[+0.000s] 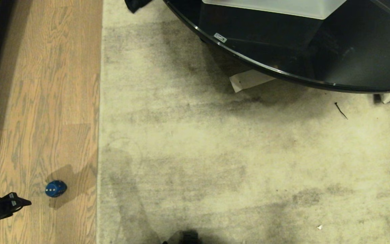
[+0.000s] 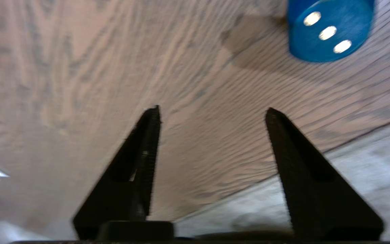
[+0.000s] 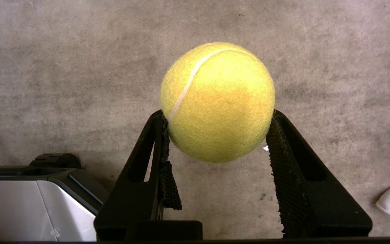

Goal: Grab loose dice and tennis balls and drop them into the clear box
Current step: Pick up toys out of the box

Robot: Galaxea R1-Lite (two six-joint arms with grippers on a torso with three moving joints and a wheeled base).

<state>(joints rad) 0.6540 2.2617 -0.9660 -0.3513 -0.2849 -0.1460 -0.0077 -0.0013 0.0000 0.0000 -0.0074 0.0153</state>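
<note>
We see only a strip of the clear box (image 1: 276, 8), cut off by the top edge of the head view, sitting on the round black glass surface (image 1: 350, 57). A small white sticker (image 1: 220, 37) on that surface's rim carries print too small to read. The left hand (image 2: 212, 113) is mostly out of the head view at its lower left corner; in its wrist view its fingers are spread with nothing between them, above the wooden floor (image 1: 39, 101). The blue die (image 1: 56, 188) lies on that floor just beside the hand, three pale pips facing it. The right hand (image 3: 217, 117) pinches a tennis ball (image 3: 217, 101) above the grey rug (image 1: 232, 162).
</note>
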